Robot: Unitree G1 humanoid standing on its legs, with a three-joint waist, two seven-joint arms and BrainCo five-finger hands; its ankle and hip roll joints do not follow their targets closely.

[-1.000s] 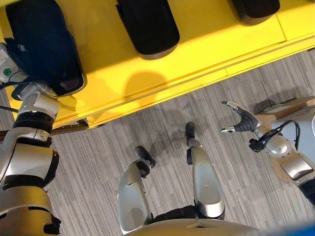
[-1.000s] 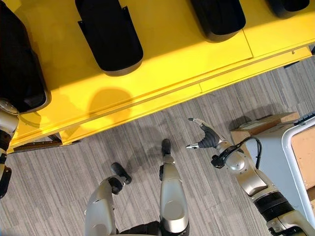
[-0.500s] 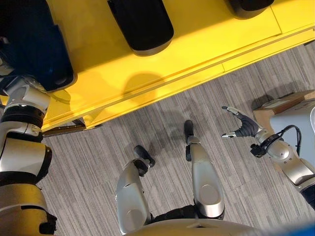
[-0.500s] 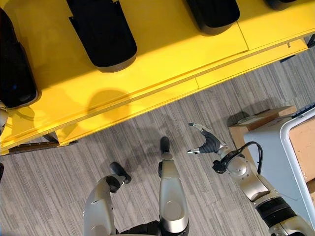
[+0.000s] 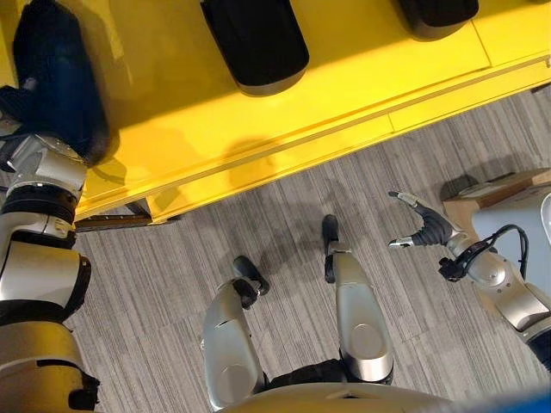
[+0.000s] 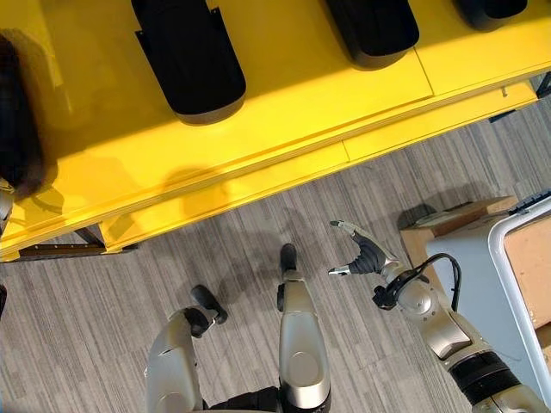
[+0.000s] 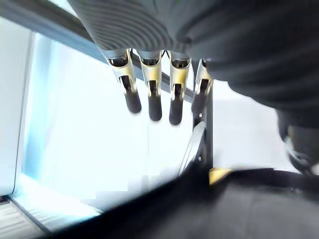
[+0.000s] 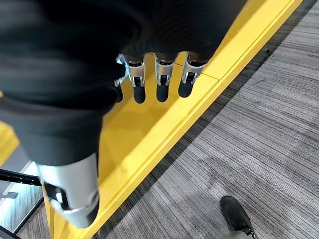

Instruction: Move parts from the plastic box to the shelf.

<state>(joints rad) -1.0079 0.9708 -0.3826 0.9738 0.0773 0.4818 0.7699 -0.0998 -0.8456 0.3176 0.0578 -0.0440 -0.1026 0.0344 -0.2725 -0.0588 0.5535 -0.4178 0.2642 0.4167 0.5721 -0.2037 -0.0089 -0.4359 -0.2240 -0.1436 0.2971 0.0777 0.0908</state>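
From where I stand, the nearest thing is the grey striped carpet floor (image 5: 172,284), and over it at about four o'clock hangs the right hand (image 5: 424,225), holding nothing, its fingers gently bent and spread apart from the thumb as if parked out of the way. Just beyond it, at three o'clock, sits the corner of a pale grey plastic box (image 6: 508,284) with a brown cardboard sheet (image 6: 455,217) beside it; I'd guess this is where the parts come from, which would explain why that arm waits close by. Farther out runs the long bright yellow metal shelf (image 5: 344,95), its front lip crossing from nine o'clock up to two. At about ten o'clock the left hand (image 7: 149,92) is up against a dark blue-black elongated moulded part (image 5: 56,82) lying on the shelf's left end; its fingers look fairly straight in the wrist view, but I cannot tell whether they grip the part or have let it go. Two more black moulded parts (image 5: 256,43) lie at twelve and one o'clock, laid in a row, so this one seems to be the next in line.
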